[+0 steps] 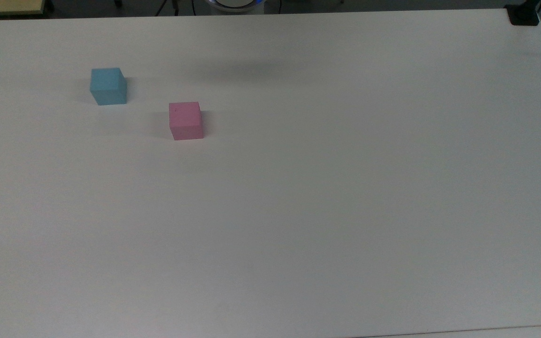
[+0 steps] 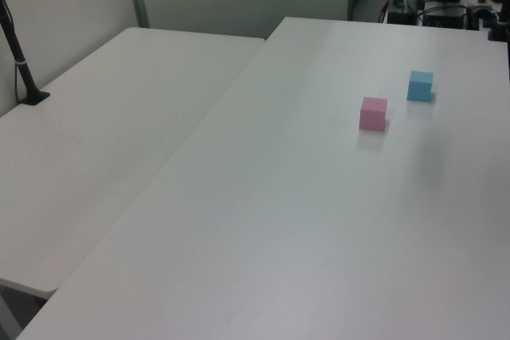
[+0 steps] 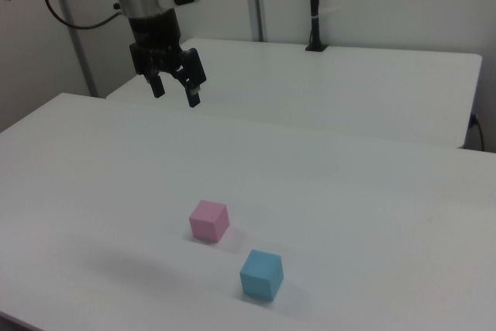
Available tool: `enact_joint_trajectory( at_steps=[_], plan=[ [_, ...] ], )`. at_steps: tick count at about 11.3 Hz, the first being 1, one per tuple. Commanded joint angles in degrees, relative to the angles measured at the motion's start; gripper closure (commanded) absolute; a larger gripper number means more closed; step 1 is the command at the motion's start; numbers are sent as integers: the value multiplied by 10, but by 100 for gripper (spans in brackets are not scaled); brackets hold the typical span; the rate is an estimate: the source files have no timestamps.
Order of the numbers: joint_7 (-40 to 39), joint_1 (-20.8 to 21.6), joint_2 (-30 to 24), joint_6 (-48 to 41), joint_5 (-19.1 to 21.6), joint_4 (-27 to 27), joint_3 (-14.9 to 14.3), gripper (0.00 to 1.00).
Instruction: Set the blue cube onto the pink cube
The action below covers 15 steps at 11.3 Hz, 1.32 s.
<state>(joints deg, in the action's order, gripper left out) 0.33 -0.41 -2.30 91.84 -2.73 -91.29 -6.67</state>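
A light-blue cube [image 1: 108, 86] rests on the white table [image 1: 298, 211] toward the top view's upper left. The pink cube [image 1: 185, 120] sits apart from it, a short way to the lower right in the top view. Both cubes also appear in the left view, pink cube [image 2: 373, 113] nearer and blue cube [image 2: 420, 85] behind it. In the right view the blue cube [image 3: 261, 274] lies in front of the pink cube [image 3: 208, 220]. My gripper [image 3: 176, 91] hangs high above the table in the right view, open and empty, well away from both cubes.
A second white table [image 2: 96, 141] adjoins on the left view's left, with a black pole clamped to it [image 2: 20, 61]. A black clamp [image 1: 523, 16] sits at the top view's upper right corner. The arm's shadow [image 1: 251, 70] falls near the far edge.
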Motion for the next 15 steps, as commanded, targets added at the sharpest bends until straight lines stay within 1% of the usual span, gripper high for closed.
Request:
enact_joint_trajectory(
  at_steps=[1,12,15],
  plan=[
    [-1,0,-5,-11,9,0,2,0],
    [-11,-3,-6,-14,6,0,1,0],
    [-65,-6,-4,-14,2,-1,2,0]
  ],
)
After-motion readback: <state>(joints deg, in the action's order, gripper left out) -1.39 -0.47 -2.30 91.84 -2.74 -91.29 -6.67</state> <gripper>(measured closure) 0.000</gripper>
